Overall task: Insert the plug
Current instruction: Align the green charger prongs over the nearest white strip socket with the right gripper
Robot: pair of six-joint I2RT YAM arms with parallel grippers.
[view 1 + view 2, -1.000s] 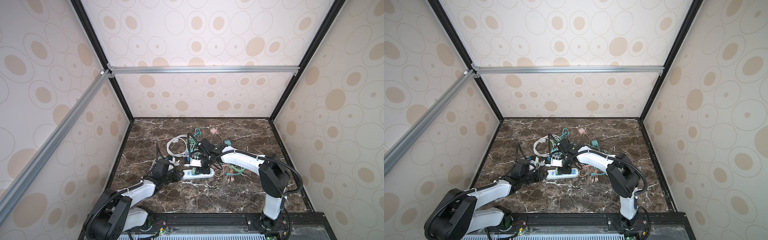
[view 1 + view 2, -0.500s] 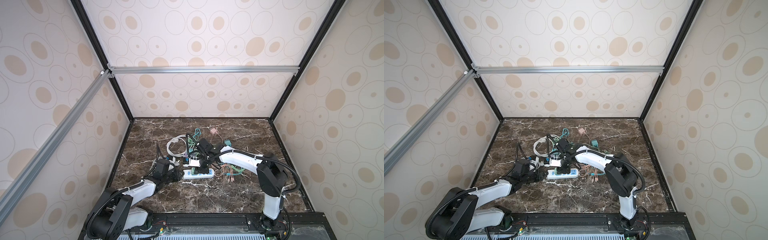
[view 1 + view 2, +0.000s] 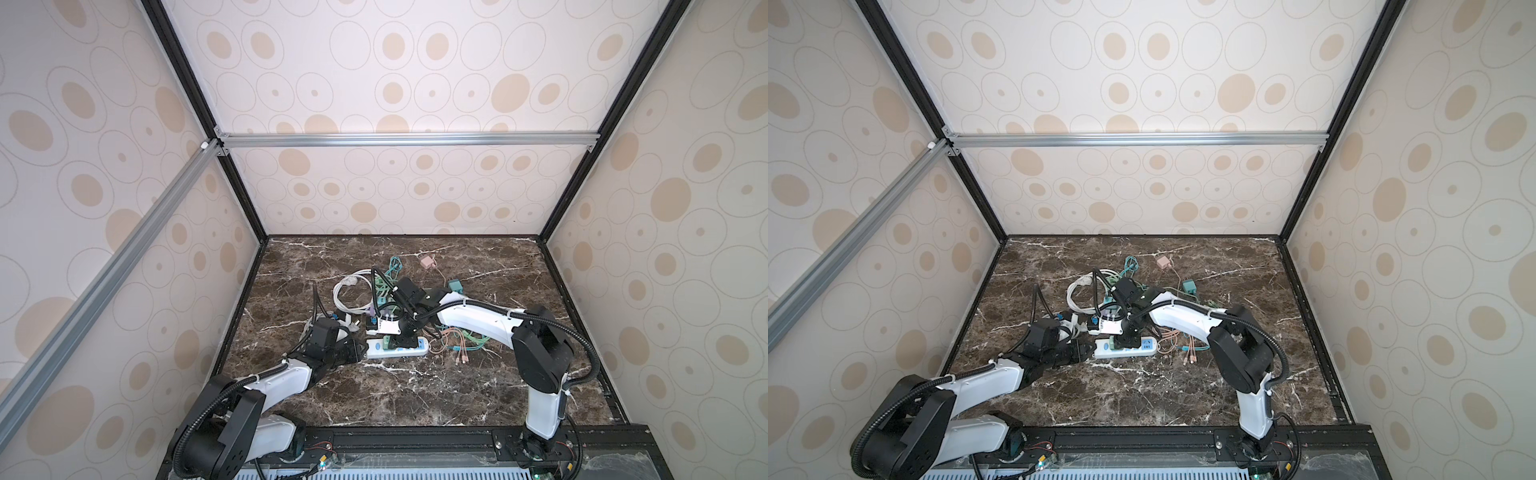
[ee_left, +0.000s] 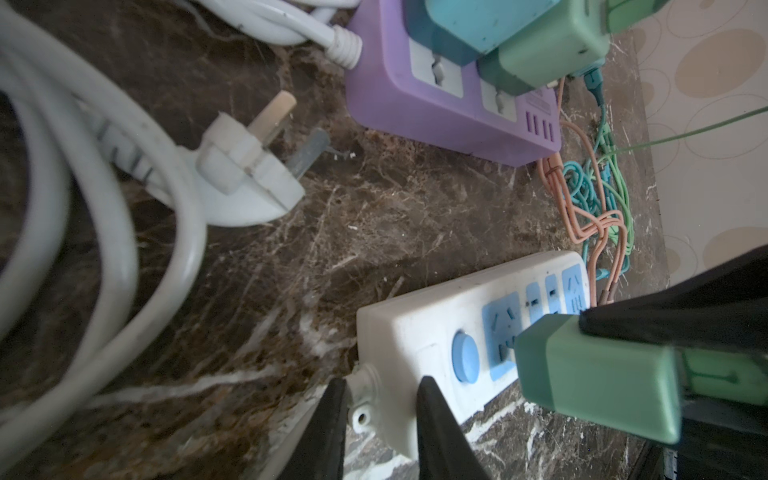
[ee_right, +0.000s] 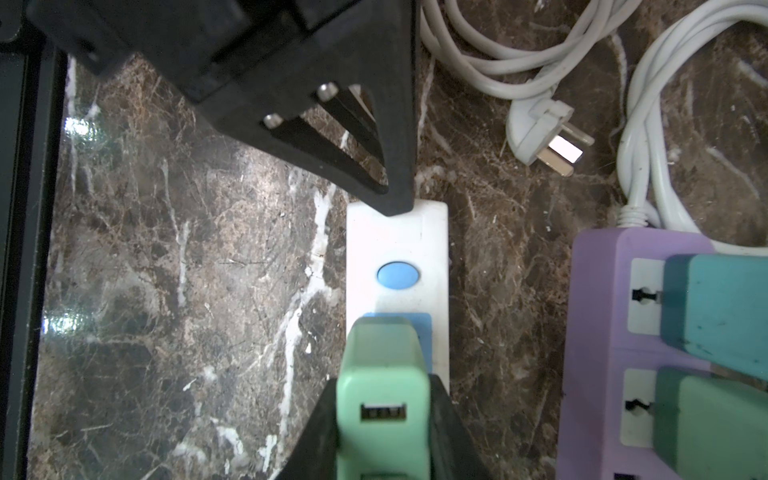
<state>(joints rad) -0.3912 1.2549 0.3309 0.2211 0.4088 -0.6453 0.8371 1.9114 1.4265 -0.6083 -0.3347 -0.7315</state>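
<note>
Right pincer (image 5: 384,380) shifted — plug (image 4: 594,374) perhaps touching strip (image 5: 397,241).

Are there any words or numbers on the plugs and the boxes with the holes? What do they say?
No words, numbers or signs can be read in any view.
Dark marks on the neck of the white plug: too blurred to tell whether they are letters.
The green charger, the white power strip and the purple power strip: no writing shows.
</note>
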